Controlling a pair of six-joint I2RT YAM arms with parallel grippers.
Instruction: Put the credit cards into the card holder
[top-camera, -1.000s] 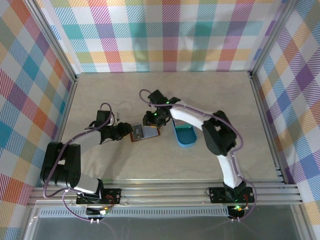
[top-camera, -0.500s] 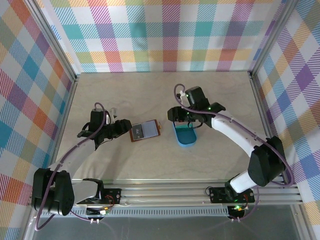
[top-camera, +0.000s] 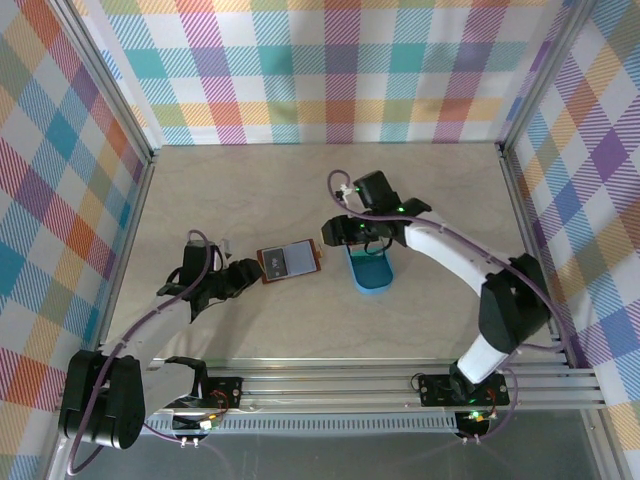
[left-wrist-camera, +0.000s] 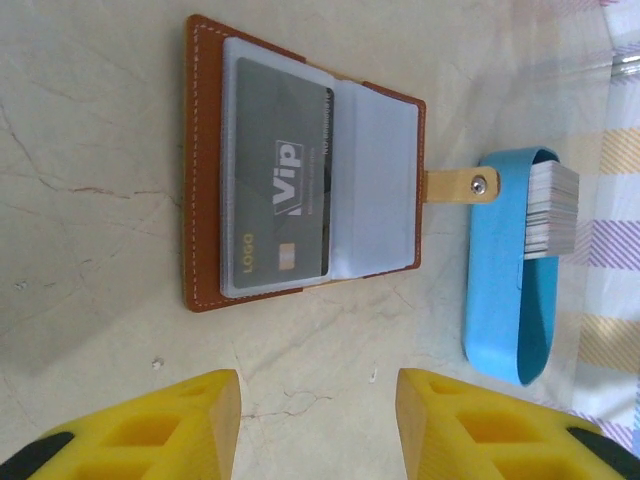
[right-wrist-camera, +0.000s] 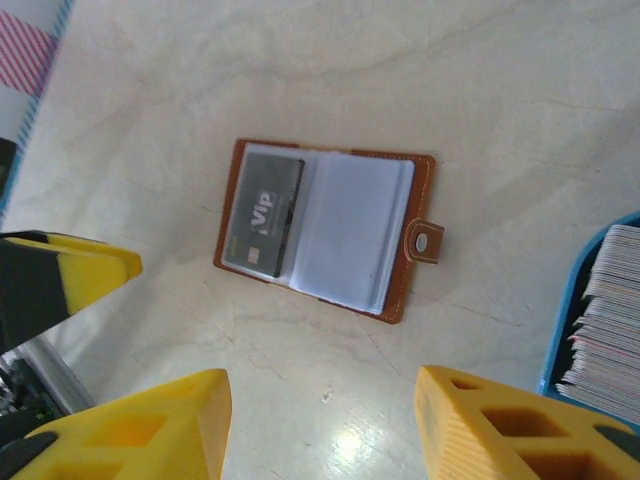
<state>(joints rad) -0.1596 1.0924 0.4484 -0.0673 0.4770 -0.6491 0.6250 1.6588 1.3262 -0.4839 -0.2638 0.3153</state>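
One grey VIP card (left-wrist-camera: 280, 185) already sits in the left plastic sleeve of the card holder (left-wrist-camera: 372, 180). The holder lies open and flat on the table (left-wrist-camera: 90, 130), its snap tab (left-wrist-camera: 460, 185) pointing at the blue tray (left-wrist-camera: 495, 280) just beside it. The rest of the credit cards (left-wrist-camera: 550, 210) stand on edge as a tight stack in that tray.

My left gripper (left-wrist-camera: 318, 420) hangs near the holder's leather side with its fingers spread and nothing between them. My right gripper (right-wrist-camera: 320, 430), above the holder and tray, is likewise spread and empty.

I judge each card light, stiff and slick, and the packed stack will make one hard to separate. I would pinch a single card by its exposed top edge. The sleeves look soft and may buckle, so the holder will likely slide unless pinned at the leather edge.

The tray wall hides the stack's lower part, and the right wrist view cuts it off. I cannot count the cards or see any sleeves underneath.
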